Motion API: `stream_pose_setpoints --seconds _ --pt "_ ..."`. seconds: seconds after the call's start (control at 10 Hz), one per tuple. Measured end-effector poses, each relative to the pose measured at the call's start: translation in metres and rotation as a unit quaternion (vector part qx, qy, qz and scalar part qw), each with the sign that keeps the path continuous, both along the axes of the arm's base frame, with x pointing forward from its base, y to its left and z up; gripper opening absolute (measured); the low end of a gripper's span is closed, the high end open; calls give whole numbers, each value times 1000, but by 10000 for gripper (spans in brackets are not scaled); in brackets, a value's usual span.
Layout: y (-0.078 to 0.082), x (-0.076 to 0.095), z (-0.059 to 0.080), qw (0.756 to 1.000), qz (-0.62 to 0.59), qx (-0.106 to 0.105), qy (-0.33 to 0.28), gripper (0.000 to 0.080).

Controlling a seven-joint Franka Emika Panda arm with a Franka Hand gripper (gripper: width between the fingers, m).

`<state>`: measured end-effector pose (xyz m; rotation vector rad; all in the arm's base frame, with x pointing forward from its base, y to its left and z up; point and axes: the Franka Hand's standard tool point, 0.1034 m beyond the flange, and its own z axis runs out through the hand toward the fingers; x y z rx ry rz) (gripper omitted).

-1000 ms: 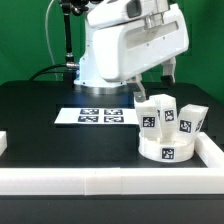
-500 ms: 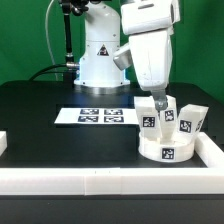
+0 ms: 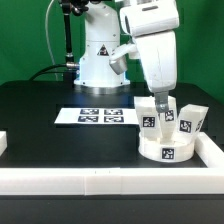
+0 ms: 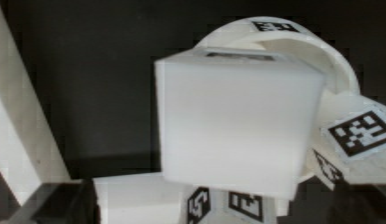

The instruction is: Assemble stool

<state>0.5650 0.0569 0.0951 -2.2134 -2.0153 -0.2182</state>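
The black surface (image 3: 40, 110) carries the stool's round seat disc (image 3: 166, 151) at the exterior view's right, beside the white rail (image 3: 100, 180), with 3 legs (image 3: 190, 121) standing on it. The tool (image 3: 160, 102) hangs just above the disc, down among those legs. One leg (image 4: 234, 120) fills the wrist view, and the jaws are open, not gripping it.

Lab: marker board (image 3: 98, 116), black table (image 3: 35, 105)

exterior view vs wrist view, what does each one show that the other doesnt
Only the exterior view: the marker board, the arm, and the gripper low over the seat disc. Only the wrist view: one leg close up, its plain white faces filling much of the frame. Both: white stool parts with black-and-white tags on the black table.
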Motion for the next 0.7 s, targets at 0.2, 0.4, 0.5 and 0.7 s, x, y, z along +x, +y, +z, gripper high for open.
stream_pose_setpoints --seconds 0.2,0.4,0.5,0.7 --pt "-4 -1 -3 1000 -27 -1 7 649" --pt "-4 -5 -6 999 -41 -1 14 649" --pt "-3 -6 -7 999 -49 -1 17 649" --pt "-1 -6 -7 999 -48 0 17 640"
